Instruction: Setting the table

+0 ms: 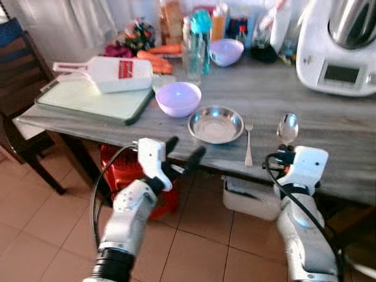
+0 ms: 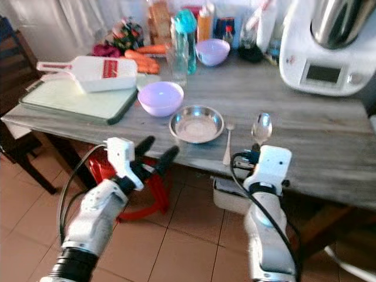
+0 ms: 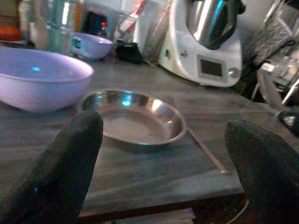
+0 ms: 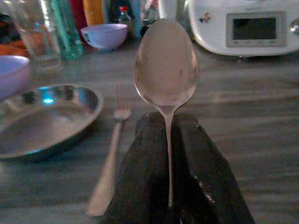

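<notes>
While the left gripper hangs with fingers spread just off the table's near edge, the right gripper pinches a spoon by its handle — bowl up, over that edge, beside the fork and steel dish.

The head pictures were bright and a little hazy. Soft daylight came from the pale curtain at the upper left of the frame, and that corner looked washed out. The steel plate and the spoon shone with small white spots. It was dark under the table. Edges looked soft, and the table bent a bit near the sides. The wrist pictures were dimmer and grainy. The black fingers up close were blurry, and a blue glint sat on the plate.
</notes>
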Robot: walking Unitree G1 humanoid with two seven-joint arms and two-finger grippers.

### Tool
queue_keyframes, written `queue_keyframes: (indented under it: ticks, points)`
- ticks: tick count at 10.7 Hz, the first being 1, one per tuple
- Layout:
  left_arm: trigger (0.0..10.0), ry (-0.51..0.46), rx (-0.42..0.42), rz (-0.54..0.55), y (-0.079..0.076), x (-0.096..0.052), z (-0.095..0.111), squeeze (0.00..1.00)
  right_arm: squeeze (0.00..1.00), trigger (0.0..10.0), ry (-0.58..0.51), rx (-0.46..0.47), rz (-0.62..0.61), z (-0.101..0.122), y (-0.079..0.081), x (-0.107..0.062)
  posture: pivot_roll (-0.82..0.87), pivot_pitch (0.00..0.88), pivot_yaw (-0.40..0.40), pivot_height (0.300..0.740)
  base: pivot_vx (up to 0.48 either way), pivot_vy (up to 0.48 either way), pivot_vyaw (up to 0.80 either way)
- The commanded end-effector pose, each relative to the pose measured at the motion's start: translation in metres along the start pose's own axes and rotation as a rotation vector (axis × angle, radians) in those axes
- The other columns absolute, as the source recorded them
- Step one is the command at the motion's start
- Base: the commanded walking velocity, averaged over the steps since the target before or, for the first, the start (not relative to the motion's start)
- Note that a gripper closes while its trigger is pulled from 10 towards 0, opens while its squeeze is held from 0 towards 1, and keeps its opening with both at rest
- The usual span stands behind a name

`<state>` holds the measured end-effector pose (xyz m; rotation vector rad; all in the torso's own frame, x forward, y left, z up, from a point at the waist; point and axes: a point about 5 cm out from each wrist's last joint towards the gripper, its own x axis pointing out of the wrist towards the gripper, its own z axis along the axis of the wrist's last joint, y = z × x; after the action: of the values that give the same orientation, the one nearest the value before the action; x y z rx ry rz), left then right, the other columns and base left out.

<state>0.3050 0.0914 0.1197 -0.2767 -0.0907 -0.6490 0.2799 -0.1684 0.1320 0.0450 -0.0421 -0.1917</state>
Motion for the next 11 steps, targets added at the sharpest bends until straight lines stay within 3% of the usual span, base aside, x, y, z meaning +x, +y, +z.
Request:
queue_keyframes:
  ticks: [1,11]
  points:
    - [10.0,-0.004,0.004,-0.001,-0.0003,0.0000,0.0019,0.00,0.00,10.0,-0.021,-0.005,0.007,0.0048,0.0014,0.0008,-0.02,0.046,0.044,0.740,0.240,0.000,0.00]
    - [10.0,-0.002,0.001,-0.013,-0.0016,-0.0004,0.0014,0.00,0.00,10.0,-0.016,-0.003,0.003,0.0031,0.0016,0.0001,-0.02,0.047,0.046,0.740,0.306,0.000,0.00]
